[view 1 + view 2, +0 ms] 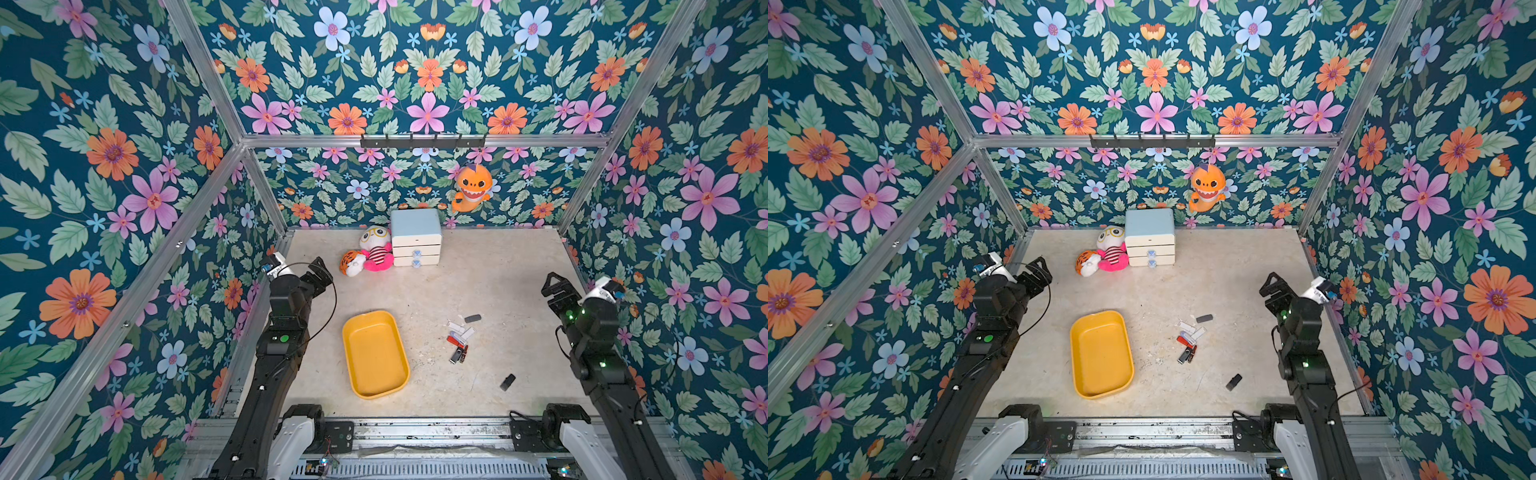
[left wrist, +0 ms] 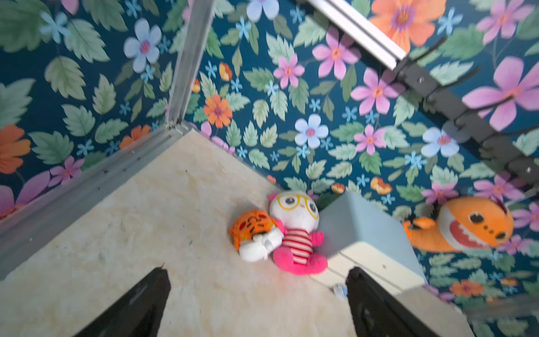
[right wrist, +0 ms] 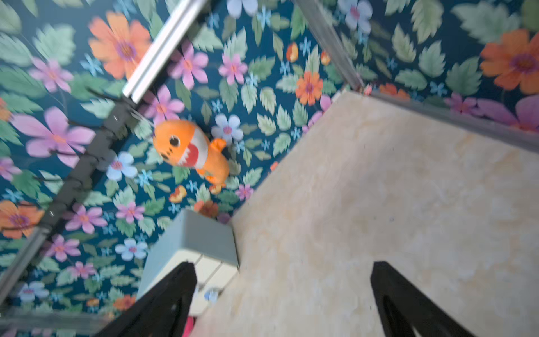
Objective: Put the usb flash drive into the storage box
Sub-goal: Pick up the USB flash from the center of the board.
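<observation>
1 storage box (image 1: 376,353), long axis near-to-far | flash-drive pile (image 1: 456,340), uncountable | 1 black stray (image 1: 507,382), diagonal | left gripper (image 2: 258,271), right gripper (image 3: 283,265) spread, empty

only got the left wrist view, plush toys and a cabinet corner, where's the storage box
observer: the yellow storage box sits empty, left of the workspace's centre.
operator: and the drives
observer: a cluster of usb flash drives lies on the box's right, apart from it.
operator: any strays
observer: a black flash drive lies by itself, further right and nearer the front edge.
operator: right tool
observer: the right tool is open and holds nothing.
</observation>
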`<state>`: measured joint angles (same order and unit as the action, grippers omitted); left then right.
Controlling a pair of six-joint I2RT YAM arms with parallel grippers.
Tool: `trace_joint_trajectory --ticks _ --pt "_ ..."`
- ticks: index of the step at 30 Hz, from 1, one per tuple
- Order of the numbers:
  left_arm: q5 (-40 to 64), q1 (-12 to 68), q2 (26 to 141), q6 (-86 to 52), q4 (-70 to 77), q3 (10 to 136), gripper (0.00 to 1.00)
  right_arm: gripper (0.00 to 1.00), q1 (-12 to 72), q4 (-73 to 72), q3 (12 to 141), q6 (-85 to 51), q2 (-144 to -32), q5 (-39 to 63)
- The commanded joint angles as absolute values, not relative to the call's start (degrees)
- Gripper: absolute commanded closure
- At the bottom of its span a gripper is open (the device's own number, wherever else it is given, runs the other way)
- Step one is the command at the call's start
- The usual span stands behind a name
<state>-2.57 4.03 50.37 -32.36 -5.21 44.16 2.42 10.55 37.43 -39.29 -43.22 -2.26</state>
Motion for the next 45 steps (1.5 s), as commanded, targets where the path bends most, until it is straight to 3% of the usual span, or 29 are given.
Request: trace_joint_trajectory --ticks 1,6,10,15,21,30,45 --pt "2.2 4.0 51.0 -29.1 -26.9 47.7 0.06 0.01 7.3 42.8 43.6 -40.0 -50.8 6.6" --pt "6.4 4.0 49.7 -24.9 -32.5 47.4 0.06 0.01 25.6 53.0 45.7 -47.8 -56.4 -6.3" --pt "6.9 4.0 46.3 -24.0 -29.6 43.0 0.07 0.06 29.8 57.7 44.0 -54.8 -59.2 -7.0" --pt "6.8 4.1 46.3 -24.1 -29.5 42.6 0.09 0.25 29.8 55.4 39.3 -59.6 -59.1 -0.9" --pt "5.5 4.0 47.3 -24.0 -30.9 43.0 0.09 0.26 30.5 53.5 35.9 -61.1 -61.5 1.4" --pt "6.2 4.0 47.6 -23.8 -31.0 42.9 0.10 0.39 30.5 48.9 33.4 -62.6 -65.1 3.0" --pt "5.7 4.0 48.8 -23.9 -31.2 42.9 0.10 0.50 30.6 41.9 31.3 -63.4 -71.7 6.1"
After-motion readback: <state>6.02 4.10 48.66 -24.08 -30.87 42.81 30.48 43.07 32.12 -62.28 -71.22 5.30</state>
